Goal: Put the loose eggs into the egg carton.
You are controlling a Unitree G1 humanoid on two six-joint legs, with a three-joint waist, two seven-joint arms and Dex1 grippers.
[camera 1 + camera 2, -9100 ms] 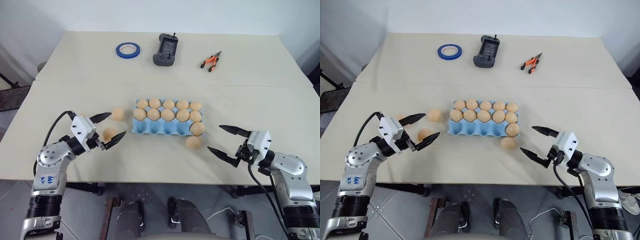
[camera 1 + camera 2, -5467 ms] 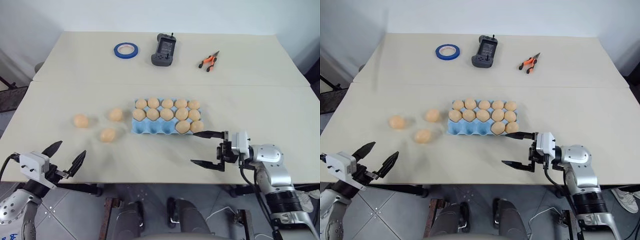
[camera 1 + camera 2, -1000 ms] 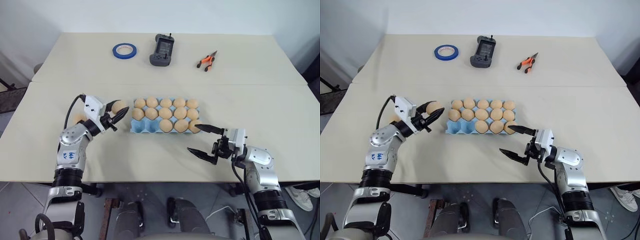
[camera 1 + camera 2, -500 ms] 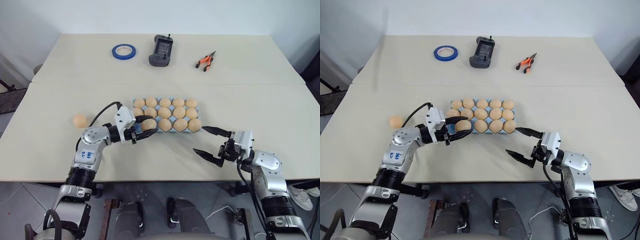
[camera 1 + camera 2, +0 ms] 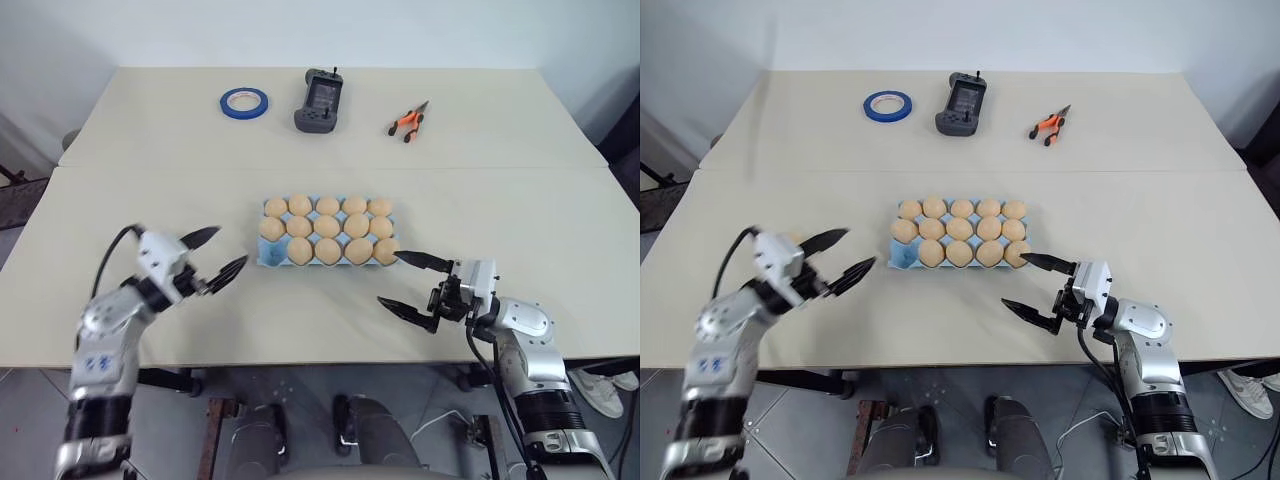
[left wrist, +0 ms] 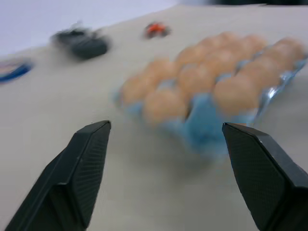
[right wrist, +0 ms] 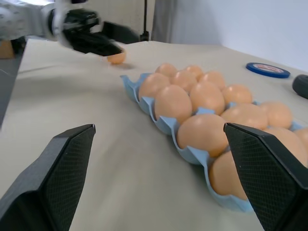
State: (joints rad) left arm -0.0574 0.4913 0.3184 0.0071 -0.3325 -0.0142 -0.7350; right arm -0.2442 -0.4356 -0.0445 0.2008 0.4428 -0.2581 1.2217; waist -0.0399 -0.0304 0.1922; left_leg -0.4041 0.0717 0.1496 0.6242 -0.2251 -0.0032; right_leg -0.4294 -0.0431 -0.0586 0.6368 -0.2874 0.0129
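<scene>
Eggs fill all but one cup of the carton [image 5: 268, 256] mid-table; its front-left cup looks bare. Nearest, both claws hang spread and empty: left claw [image 5: 214, 253] beside the carton, right claw [image 5: 408, 282] at its front-right corner. One loose egg [image 7: 116, 58] lies behind the left claw; a careless reach could knock it rolling away.

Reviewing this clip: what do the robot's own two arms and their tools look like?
Both arms are silver-grey metal with black joint bands. Each ends in a white block carrying a tool of two black, pointed, textured fingers: left tool, right tool. A black cable loops along each forearm. The left arm bears blue handwritten marks.
</scene>
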